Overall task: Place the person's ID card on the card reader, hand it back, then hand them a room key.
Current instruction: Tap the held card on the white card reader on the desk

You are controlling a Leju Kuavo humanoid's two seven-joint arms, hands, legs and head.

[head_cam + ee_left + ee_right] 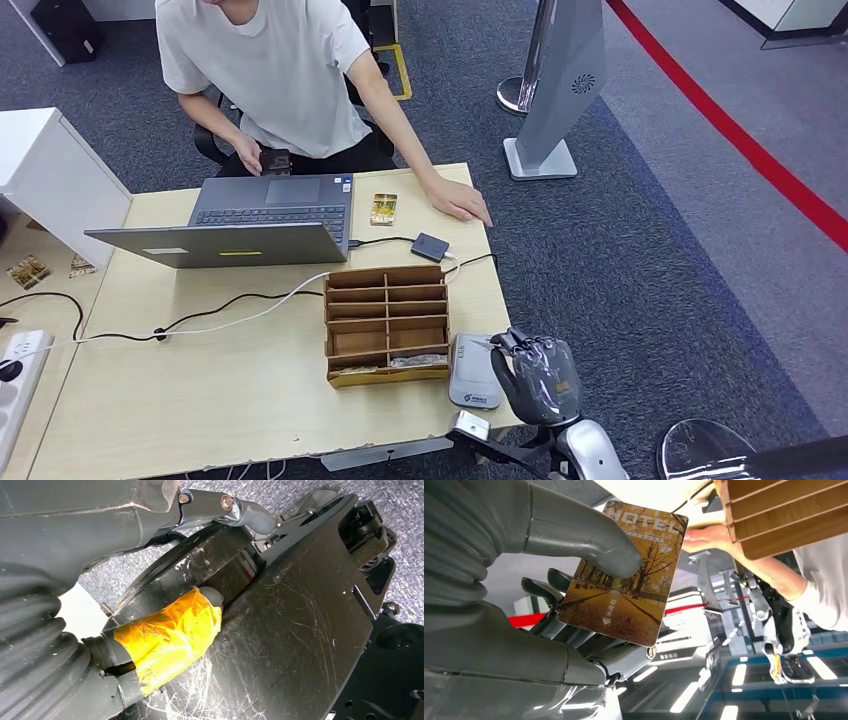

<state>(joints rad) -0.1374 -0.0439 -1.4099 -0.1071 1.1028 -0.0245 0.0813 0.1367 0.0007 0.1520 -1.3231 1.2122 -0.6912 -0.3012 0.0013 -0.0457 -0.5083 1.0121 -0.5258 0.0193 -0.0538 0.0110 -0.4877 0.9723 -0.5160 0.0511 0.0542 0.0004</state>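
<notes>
- A light wooden tabletop (180, 400) fills the lower left of the head view, with blue-grey carpet to its right.
- The right robot hand (535, 375) sits at the lower centre-right of the head view, at the tabletop's right edge, just beside a small grey card reader (473, 372).
- In the right wrist view, this robot hand pinches a room key card (624, 575) between its thick grey thumb and darker fingers (541, 587); the card shows autumn trees and the word "HOTEL".
- The left robot hand (165, 630) appears in the left wrist view with yellow tape around one finger; I cannot tell whether it is wide or closed.
- A wooden divided box (386, 322) stands left of the card reader.
- Another card (383, 209) lies near the tabletop's far edge, beside an open laptop (250, 222).
- A person in a white shirt (270, 70) sits at the upper left, one hand (460, 202) resting on the tabletop's far right corner.
</notes>
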